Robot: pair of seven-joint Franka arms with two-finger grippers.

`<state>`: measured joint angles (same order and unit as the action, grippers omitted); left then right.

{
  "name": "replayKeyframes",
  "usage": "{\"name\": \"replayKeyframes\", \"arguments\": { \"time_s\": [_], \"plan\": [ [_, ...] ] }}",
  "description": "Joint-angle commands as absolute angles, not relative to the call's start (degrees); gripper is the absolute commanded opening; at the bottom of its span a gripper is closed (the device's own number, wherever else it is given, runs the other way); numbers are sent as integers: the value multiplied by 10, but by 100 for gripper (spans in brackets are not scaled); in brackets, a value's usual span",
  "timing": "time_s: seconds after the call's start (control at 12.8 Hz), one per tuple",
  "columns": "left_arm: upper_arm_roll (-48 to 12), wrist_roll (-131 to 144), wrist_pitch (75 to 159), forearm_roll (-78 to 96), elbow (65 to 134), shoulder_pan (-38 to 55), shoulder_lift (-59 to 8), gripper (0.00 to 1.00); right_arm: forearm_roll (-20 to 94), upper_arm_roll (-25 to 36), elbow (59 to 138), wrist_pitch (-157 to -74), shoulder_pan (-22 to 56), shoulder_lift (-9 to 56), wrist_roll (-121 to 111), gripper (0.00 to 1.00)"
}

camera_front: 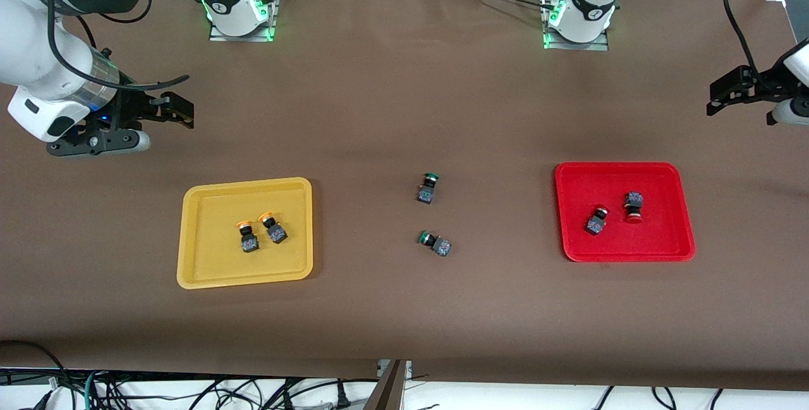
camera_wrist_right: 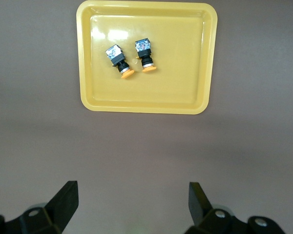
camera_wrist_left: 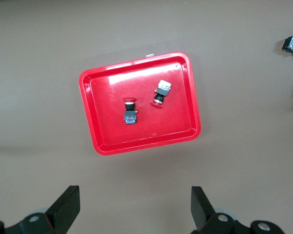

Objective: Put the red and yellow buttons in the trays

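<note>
You saw both green buttons (camera_front: 430,187) whole only in the front view. The left gripper (camera_wrist_left: 135,207) and the right gripper (camera_wrist_right: 132,204) had fingers spread wide, holding nothing.

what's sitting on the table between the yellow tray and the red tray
Two green-capped buttons on bare tablecloth, seen in the front view.

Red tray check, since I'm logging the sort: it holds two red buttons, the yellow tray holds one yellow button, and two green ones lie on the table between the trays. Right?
Not quite: the yellow tray holds two yellow buttons, side by side, as the front and right wrist views show. The red tray does hold two red buttons, and the two green buttons lie on the table between the trays.
</note>
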<state>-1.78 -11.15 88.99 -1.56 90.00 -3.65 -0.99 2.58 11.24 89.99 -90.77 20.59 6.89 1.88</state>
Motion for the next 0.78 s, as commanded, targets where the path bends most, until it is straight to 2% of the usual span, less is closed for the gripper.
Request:
{"name": "replayKeyframes", "arguments": {
  "time_s": [0.0, 0.23, 0.7],
  "plan": [
    [-3, -104, 897, -14, 912, -16, 3, 100, 17, 47, 904, -879, 146, 46, 13, 100],
    [39, -102, 896, -14, 909, 25, 3, 100, 11, 47, 886, -882, 149, 53, 13, 100],
    [40, -96, 895, -15, 910, 29, 4, 100, 1, 47, 867, -878, 150, 61, 12, 100]
  ]
}}
